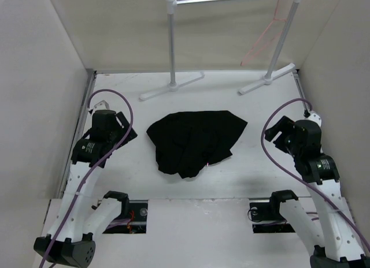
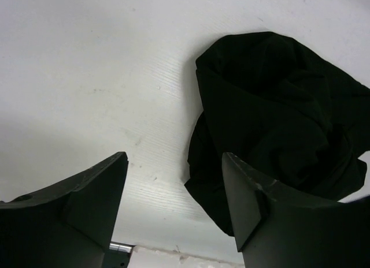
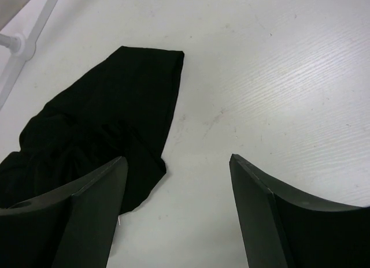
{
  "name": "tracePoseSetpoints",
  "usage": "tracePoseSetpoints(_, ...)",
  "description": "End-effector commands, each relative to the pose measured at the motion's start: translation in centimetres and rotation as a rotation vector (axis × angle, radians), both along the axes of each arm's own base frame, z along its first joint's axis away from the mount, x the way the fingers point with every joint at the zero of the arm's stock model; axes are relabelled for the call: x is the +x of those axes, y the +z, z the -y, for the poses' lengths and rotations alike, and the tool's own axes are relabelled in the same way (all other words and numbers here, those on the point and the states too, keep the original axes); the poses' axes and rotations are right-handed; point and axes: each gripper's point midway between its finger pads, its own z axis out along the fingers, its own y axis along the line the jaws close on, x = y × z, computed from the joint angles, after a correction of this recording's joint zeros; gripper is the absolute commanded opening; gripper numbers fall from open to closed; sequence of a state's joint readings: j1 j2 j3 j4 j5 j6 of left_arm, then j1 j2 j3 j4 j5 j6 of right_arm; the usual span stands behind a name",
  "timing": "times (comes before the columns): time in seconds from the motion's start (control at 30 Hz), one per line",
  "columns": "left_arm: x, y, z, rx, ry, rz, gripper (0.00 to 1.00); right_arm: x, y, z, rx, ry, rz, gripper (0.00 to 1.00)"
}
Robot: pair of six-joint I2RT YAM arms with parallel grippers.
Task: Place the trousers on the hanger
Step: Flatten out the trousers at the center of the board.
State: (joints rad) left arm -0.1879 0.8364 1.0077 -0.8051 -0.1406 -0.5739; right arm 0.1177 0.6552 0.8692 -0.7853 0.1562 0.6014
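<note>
The black trousers (image 1: 196, 142) lie crumpled in a heap at the middle of the white table. The pink-red wire hanger (image 1: 263, 40) hangs from the right end of the rack's rod at the back, far from both arms. My left gripper (image 1: 126, 133) hovers just left of the heap, open and empty. In the left wrist view the left gripper (image 2: 173, 158) has bare table between its fingers, and the trousers (image 2: 277, 118) lie ahead to the right. My right gripper (image 1: 278, 131) is open to the right of the heap. The right gripper (image 3: 177, 158) holds nothing, with the trousers (image 3: 104, 118) ahead to the left.
A white and silver clothes rack (image 1: 171, 43) stands at the back on two white feet (image 1: 173, 86); one foot (image 3: 17, 45) shows in the right wrist view. Pale walls close in the table (image 1: 115, 100) on the left, right and back. Purple cables loop over both arms.
</note>
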Motion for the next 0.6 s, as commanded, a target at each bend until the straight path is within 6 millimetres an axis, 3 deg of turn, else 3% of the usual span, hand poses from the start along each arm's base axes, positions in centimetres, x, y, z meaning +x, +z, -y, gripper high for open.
tracePoseSetpoints(0.0,0.0,0.8,0.6,-0.046,-0.009,0.023,0.66,0.8,2.2,-0.3,-0.014,0.029,0.067,0.77)
tracePoseSetpoints(0.13,0.3,1.0,0.8,-0.057,-0.012,0.036,0.66,1.0,2.6,-0.7,-0.013,0.047,0.071,0.69)
tracePoseSetpoints(0.2,0.4,0.7,1.0,-0.065,-0.017,0.03,0.66,1.2,2.5,-1.4,-0.007,0.078,0.065,0.47)
tracePoseSetpoints(0.27,0.6,0.6,1.4,-0.07,-0.03,0.031,0.58,1.6,2.5,-2.5,0.001,0.119,0.047,0.15)
tracePoseSetpoints(0.3,0.7,0.5,1.8,-0.079,-0.047,0.036,0.48,1.8,2.3,-3.2,0.004,0.144,0.027,0.04)
tracePoseSetpoints(0.33,0.7,0.4,2.2,-0.087,-0.063,0.041,0.33,2.0,2.1,-4.0,0.005,0.171,0.007,0.0)
tracePoseSetpoints(0.4,0.7,-0.1,2.5,-0.096,-0.07,0.036,0.15,2.5,2.4,-6.0,0.001,0.234,-0.007,0.0)
tracePoseSetpoints(0.43,0.6,-0.6,2.6,-0.101,-0.066,0.023,0.14,2.7,2.6,-7.5,0.0,0.273,-0.009,0.0)
tracePoseSetpoints(0.5,0.6,-1.7,2.8,-0.117,-0.06,0.0,0.15,3.6,3.0,-10.3,-0.016,0.342,0.001,0.09)
tracePoseSetpoints(0.57,0.5,-2.6,3.6,-0.155,-0.069,-0.017,0.26,4.5,2.8,-13.2,-0.032,0.402,-0.006,0.31)
